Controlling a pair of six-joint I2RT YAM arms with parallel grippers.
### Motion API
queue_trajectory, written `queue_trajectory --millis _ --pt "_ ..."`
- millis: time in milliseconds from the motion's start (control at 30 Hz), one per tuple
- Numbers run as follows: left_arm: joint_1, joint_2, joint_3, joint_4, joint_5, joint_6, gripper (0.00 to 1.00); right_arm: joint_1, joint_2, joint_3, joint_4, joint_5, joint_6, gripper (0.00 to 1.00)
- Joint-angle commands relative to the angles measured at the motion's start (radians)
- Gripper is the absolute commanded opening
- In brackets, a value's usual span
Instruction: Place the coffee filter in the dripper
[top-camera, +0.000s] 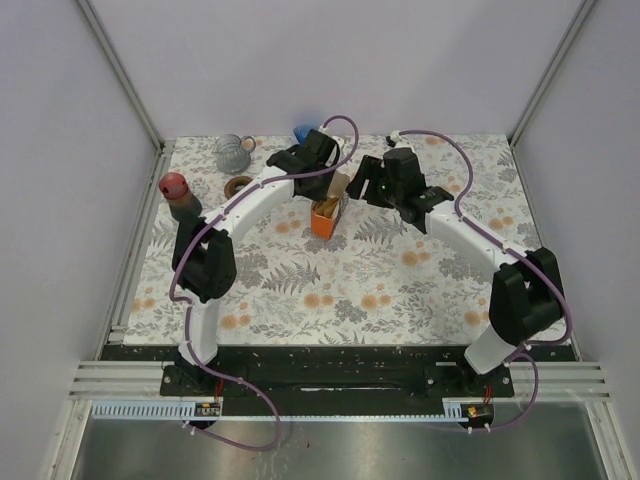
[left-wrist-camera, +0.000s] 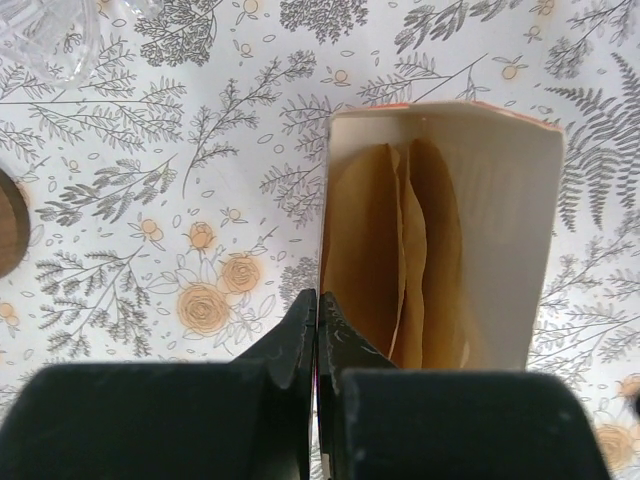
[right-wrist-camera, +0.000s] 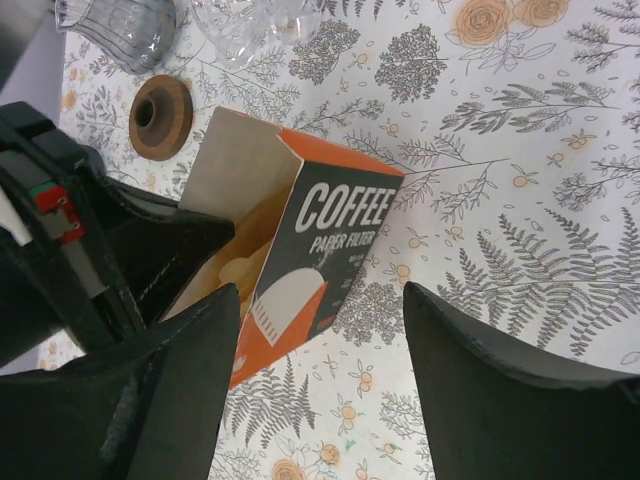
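Note:
An orange and black coffee filter box stands open in the middle of the table, with brown paper filters upright inside it. My left gripper is shut on the box's left wall at its open top. My right gripper hangs open just right of the box. The box's printed front lies between its fingers and touches neither of them. A filter's edge shows in the box's mouth. The ribbed glass dripper stands at the back left, apart from both grippers.
A brown wooden ring lies between the dripper and the box. A red-topped dark container stands at the left edge. A blue object sits behind the left wrist. Clear glassware is beside the dripper.

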Motion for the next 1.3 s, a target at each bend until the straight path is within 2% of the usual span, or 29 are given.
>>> queue_trajectory --millis 0,200,267,333,433,467,500,533,667,733,767,900,1067,1267 --pt "-0.038 -0.075 -0.001 0.034 -0.033 -0.087 0.00 -0.002 0.040 0.006 0.075 -0.001 0.066 0.73" --pt "-0.055 -0.064 0.005 0.051 -0.056 -0.087 0.00 -0.002 0.106 0.048 0.055 0.007 0.052 0.71" --pt "-0.053 -0.064 0.011 0.051 -0.053 -0.086 0.00 -0.003 0.123 0.051 0.041 0.023 0.046 0.67" --pt "-0.055 -0.067 0.017 0.051 -0.050 -0.087 0.00 -0.002 0.135 0.051 0.033 0.026 0.037 0.51" --pt "-0.055 -0.071 0.023 0.048 -0.026 -0.064 0.00 -0.002 0.124 0.048 0.010 0.072 0.002 0.15" --pt "-0.055 -0.071 0.026 0.042 -0.013 -0.058 0.00 -0.003 0.118 0.051 0.001 0.095 -0.015 0.10" --pt "-0.053 -0.073 0.032 0.036 -0.003 -0.055 0.04 -0.003 0.109 0.056 -0.012 0.115 -0.033 0.05" --pt "-0.055 -0.073 0.040 0.027 0.016 -0.052 0.13 -0.003 0.104 0.065 -0.029 0.132 -0.056 0.01" --pt "-0.050 -0.078 0.106 -0.022 0.080 -0.035 0.62 -0.011 0.107 0.126 -0.141 0.208 -0.185 0.00" --pt "-0.041 -0.085 0.147 -0.053 0.125 -0.018 0.75 -0.040 0.118 0.172 -0.230 0.222 -0.241 0.00" --pt "-0.033 -0.091 0.164 -0.061 0.152 -0.012 0.79 -0.060 0.121 0.186 -0.267 0.218 -0.262 0.00" --pt "0.029 -0.147 0.164 -0.040 0.185 0.023 0.86 -0.187 0.123 0.221 -0.373 0.196 -0.327 0.00" --pt "0.157 -0.179 0.137 -0.013 0.192 0.017 0.88 -0.348 0.161 0.266 -0.460 0.160 -0.366 0.00" --pt "0.296 -0.171 0.135 0.003 0.168 0.043 0.88 -0.419 0.236 0.289 -0.477 0.101 -0.374 0.00"
